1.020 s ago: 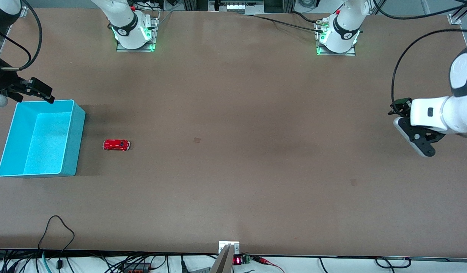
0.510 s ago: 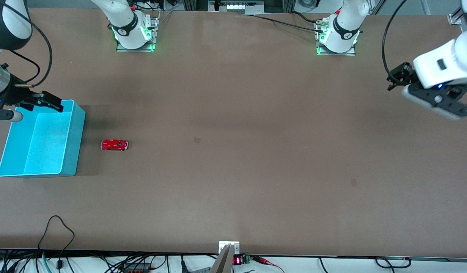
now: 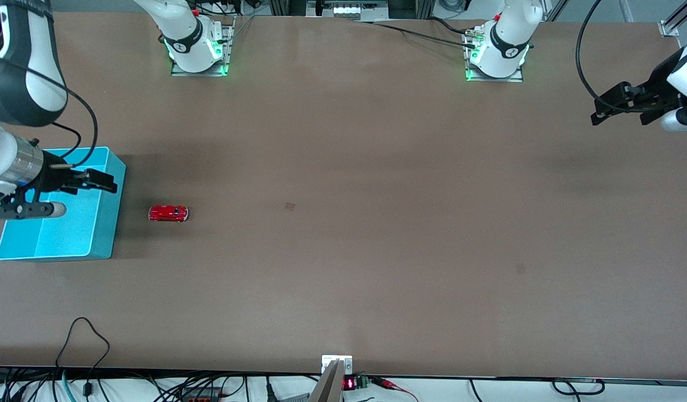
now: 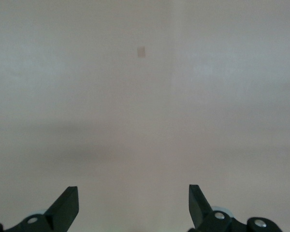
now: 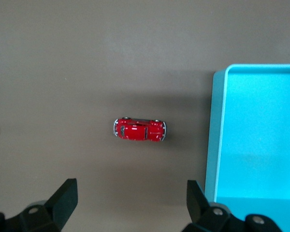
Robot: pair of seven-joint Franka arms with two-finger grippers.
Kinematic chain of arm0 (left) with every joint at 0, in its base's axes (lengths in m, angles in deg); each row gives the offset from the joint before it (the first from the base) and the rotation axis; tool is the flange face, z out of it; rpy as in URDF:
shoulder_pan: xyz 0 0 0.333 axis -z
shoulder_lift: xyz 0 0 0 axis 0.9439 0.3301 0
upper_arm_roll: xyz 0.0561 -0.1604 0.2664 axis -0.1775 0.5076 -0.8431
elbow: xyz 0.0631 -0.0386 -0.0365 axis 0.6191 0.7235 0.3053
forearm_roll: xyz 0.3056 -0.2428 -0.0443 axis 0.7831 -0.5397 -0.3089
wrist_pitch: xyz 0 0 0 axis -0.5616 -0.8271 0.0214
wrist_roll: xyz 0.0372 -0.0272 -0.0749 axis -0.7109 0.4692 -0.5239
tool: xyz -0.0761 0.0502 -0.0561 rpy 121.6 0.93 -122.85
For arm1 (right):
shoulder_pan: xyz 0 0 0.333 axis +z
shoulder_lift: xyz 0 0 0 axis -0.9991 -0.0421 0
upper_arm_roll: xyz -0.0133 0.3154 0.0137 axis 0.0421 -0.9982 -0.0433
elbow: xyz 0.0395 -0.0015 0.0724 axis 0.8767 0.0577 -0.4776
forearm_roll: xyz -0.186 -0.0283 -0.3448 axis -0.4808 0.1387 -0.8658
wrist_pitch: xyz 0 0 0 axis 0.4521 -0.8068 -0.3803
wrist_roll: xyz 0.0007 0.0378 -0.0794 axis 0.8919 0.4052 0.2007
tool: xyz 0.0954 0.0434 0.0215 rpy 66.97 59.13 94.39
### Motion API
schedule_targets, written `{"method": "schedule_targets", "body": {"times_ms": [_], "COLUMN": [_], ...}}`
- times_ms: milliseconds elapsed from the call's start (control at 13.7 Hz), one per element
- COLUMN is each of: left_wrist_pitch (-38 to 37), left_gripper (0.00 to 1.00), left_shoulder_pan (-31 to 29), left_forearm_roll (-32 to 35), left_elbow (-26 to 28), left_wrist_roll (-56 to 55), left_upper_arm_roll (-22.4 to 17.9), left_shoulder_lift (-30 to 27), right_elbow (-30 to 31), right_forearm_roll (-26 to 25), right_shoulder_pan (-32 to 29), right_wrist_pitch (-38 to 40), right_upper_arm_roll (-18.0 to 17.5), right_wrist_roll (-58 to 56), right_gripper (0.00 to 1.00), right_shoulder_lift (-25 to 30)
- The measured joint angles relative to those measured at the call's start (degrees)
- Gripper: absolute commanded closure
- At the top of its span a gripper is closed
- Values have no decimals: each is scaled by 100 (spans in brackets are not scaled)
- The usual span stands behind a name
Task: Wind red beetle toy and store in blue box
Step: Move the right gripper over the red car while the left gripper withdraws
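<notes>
I am looking at a robotics lab: a wide, flat brown work table (image 3: 343, 223) carries two white robot arm bases bolted to metal plates, one (image 3: 195, 47) toward the right arm's end and one (image 3: 496, 53) toward the left arm's end, both glowing green. Black cables (image 3: 83, 340) trail along the table's edge nearest the front camera, beside a small electronic module with a red digit display (image 3: 350, 383)

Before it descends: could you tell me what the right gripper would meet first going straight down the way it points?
Probably the red beetle toy or the bare table beside it; the open right gripper is lined up with the toy, though depth is unclear.
</notes>
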Motion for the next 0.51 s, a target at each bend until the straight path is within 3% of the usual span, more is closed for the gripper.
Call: {"method": "schedule_targets", "body": {"times_ms": [219,510], "left_wrist_pitch": [159,152], "left_gripper": [0,0], "left_shoulder_pan": [31,71], "left_forearm_roll": [0,0], "left_elbow": [13,-15], "left_wrist_roll": [-36,-38], "left_upper_arm_roll": [1,13], "left_shoulder_lift": [1,-2], "right_elbow": [-116,287], "right_forearm_roll": [1,7], "right_shoulder_pan": [1,-53], "right_wrist_pitch": [-460,-1166], "right_upper_arm_roll": [2,45], "right_wrist_roll": [-590,-3127], "right_gripper": [0,0], "right_shoulder_lift": [-441,-856]}}
